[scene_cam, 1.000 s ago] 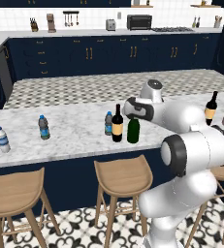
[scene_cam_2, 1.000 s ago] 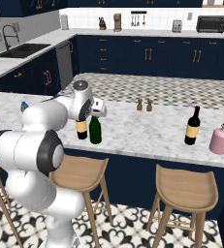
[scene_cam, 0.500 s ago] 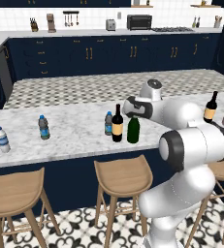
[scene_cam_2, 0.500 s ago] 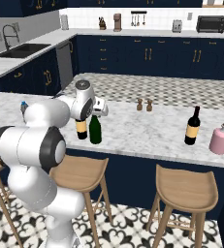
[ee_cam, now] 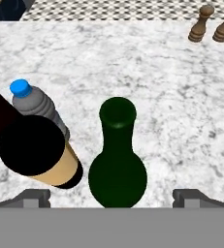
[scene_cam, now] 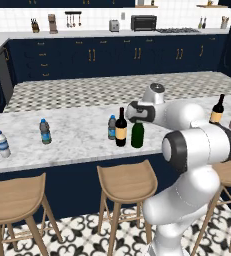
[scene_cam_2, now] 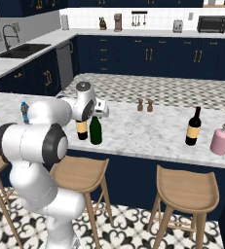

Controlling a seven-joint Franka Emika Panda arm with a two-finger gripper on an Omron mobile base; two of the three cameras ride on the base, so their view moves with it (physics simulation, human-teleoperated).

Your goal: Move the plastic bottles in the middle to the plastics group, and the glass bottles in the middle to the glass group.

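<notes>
A long white marble island counter (scene_cam: 77, 145) runs left to right, three wooden stools (scene_cam: 127, 177) along its near side. The white robot arm bends over its middle, its gripper (ee_cam: 111, 196) directly above the plain green glass wine bottle (ee_cam: 117, 160), jaws spread wide to either side of it and holding nothing. Just left of the green bottle stands the dark wine bottle with a yellow-orange label (scene_cam: 120, 128), and beside that, slightly farther, the small bluish plastic water bottle with a blue cap (scene_cam: 112, 127). Far right stand another dark wine bottle with a tan label (scene_cam_2: 194, 127) and a pink rounded bottle (scene_cam_2: 221, 140). Far left stand a blue-tinted water bottle (scene_cam: 45, 131) and a clear blue-capped water bottle (scene_cam: 3, 144). Two small brown wooden shakers (scene_cam_2: 144, 105) stand on the counter's far side.
</notes>
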